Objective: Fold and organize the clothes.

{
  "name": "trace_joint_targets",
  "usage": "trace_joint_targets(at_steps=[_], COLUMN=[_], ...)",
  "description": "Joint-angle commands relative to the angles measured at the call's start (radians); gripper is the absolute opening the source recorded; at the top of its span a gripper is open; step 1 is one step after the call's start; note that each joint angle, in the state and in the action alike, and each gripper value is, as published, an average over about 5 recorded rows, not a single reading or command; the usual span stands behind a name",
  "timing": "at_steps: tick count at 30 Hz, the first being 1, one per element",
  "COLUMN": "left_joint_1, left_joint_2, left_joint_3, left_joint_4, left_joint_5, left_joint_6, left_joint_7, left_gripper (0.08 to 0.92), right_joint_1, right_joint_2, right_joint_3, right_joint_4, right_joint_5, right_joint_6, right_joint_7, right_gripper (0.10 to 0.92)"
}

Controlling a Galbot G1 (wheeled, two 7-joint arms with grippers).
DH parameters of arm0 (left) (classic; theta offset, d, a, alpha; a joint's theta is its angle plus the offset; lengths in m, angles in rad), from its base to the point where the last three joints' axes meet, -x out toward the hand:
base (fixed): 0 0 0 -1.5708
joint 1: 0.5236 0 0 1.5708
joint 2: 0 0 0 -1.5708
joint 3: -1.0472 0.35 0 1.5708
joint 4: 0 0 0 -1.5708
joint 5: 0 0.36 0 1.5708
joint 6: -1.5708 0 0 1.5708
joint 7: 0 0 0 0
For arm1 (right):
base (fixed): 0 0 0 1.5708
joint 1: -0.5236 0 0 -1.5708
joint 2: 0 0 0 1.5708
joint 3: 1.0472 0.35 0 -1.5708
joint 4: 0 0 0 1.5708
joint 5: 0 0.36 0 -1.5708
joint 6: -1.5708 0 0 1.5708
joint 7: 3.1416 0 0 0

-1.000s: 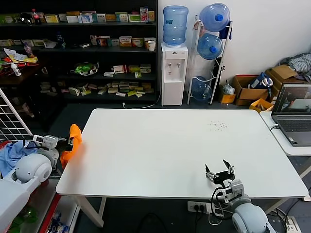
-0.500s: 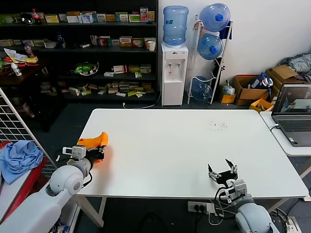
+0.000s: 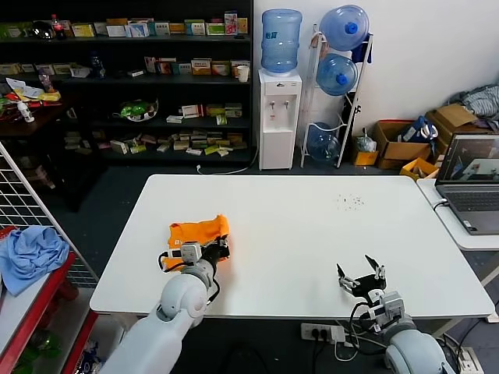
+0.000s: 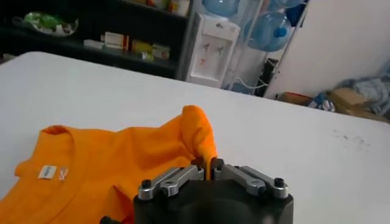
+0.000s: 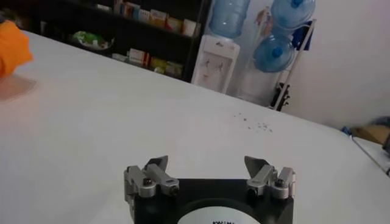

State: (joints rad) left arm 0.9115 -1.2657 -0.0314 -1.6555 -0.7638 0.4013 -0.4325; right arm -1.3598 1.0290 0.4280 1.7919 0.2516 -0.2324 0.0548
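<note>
The bright orange T-shirt (image 3: pixel 198 231) lies bunched on the white table (image 3: pixel 296 226), left of the middle near the front. In the left wrist view the shirt (image 4: pixel 109 164) spreads out with its collar and label showing; small dark lettering shows on the label. My left gripper (image 3: pixel 219 251) is shut on a fold of the shirt, pinched between the fingertips (image 4: pixel 208 165). My right gripper (image 3: pixel 360 274) is open and empty above the table's front right part, and it shows wide open in the right wrist view (image 5: pixel 207 163). An orange corner of the shirt (image 5: pixel 13 50) shows far off there.
A light blue cloth (image 3: pixel 31 253) lies in a red-rimmed wire basket left of the table. A laptop (image 3: pixel 470 181) stands on a side table at the right. Dark shelves, a water dispenser (image 3: pixel 279 117) and bottles stand behind the table.
My left gripper has carried the orange shirt from the table's left edge rightward onto the table, and the shirt now lies bunched there. The right gripper has hardly moved.
</note>
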Motion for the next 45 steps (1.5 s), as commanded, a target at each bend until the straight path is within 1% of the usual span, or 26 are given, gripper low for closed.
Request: trace_joint_targets(at_steps=[1, 4, 6, 9, 12, 15, 19, 21, 23, 24, 27, 30, 35, 40, 45], left_joint_1=[-0.004, 0.011, 0.020, 0.029, 0.034, 0.044, 0.088, 0.132, 0.180, 0.203, 0.255, 0.295, 0.358, 0.414, 0.432], left_joint_2=[-0.329, -0.345, -0.353, -0.350, -0.314, -0.223, -0.039, 0.058, 0.133, 0.161, 0.211, 0.243, 0.267, 0.234, 0.198], left_joint_3=[0.051, 0.080, 0.089, 0.087, 0.081, 0.082, 0.066, 0.033, -0.004, -0.023, -0.085, -0.142, -0.206, -0.279, -0.308], left_joint_4=[0.135, 0.133, 0.129, 0.114, 0.090, 0.066, 0.057, 0.046, 0.033, 0.027, 0.012, -0.020, -0.057, -0.081, -0.087], left_joint_5=[0.037, 0.007, -0.015, -0.052, -0.058, -0.008, 0.147, 0.221, 0.305, 0.347, 0.466, 0.516, 0.504, 0.547, 0.572], left_joint_6=[-0.157, -0.209, -0.258, -0.327, -0.372, -0.403, -0.483, -0.498, -0.520, -0.538, -0.600, -0.607, -0.555, -0.495, -0.470], left_joint_7=[-0.025, -0.003, 0.020, 0.066, 0.107, 0.147, 0.220, 0.256, 0.287, 0.301, 0.324, 0.323, 0.322, 0.363, 0.378], left_gripper=[0.135, 0.135, 0.151, 0.218, 0.304, 0.390, 0.503, 0.564, 0.624, 0.650, 0.737, 0.800, 0.822, 0.823, 0.823], right_joint_1=[-0.020, -0.017, -0.014, -0.013, -0.017, -0.024, -0.025, -0.018, -0.008, -0.003, 0.007, 0.010, 0.017, 0.030, 0.025], right_joint_2=[-0.015, -0.013, -0.012, -0.015, -0.018, -0.013, 0.002, 0.013, 0.027, 0.034, 0.054, 0.072, 0.105, 0.164, 0.206], right_joint_3=[0.021, 0.021, 0.021, 0.020, 0.024, 0.029, 0.036, 0.039, 0.042, 0.042, 0.042, 0.042, 0.060, 0.110, 0.140], right_joint_4=[0.011, 0.006, 0.003, 0.005, 0.009, 0.011, 0.001, -0.008, -0.017, -0.020, -0.022, -0.018, -0.019, -0.015, 0.010], right_joint_5=[0.009, 0.011, 0.014, 0.020, 0.024, 0.029, 0.028, 0.028, 0.030, 0.031, 0.032, 0.028, -0.003, -0.033, -0.031], right_joint_6=[0.014, 0.010, 0.008, 0.007, 0.012, 0.027, 0.070, 0.091, 0.110, 0.119, 0.151, 0.177, 0.189, 0.150, 0.097], right_joint_7=[-0.007, -0.002, 0.001, 0.002, 0.002, 0.002, 0.002, 0.003, 0.003, 0.003, 0.000, -0.006, -0.026, -0.087, -0.112], right_gripper=[0.823, 0.823, 0.823, 0.823, 0.823, 0.823, 0.823, 0.823, 0.823, 0.823, 0.823, 0.823, 0.823, 0.823, 0.823])
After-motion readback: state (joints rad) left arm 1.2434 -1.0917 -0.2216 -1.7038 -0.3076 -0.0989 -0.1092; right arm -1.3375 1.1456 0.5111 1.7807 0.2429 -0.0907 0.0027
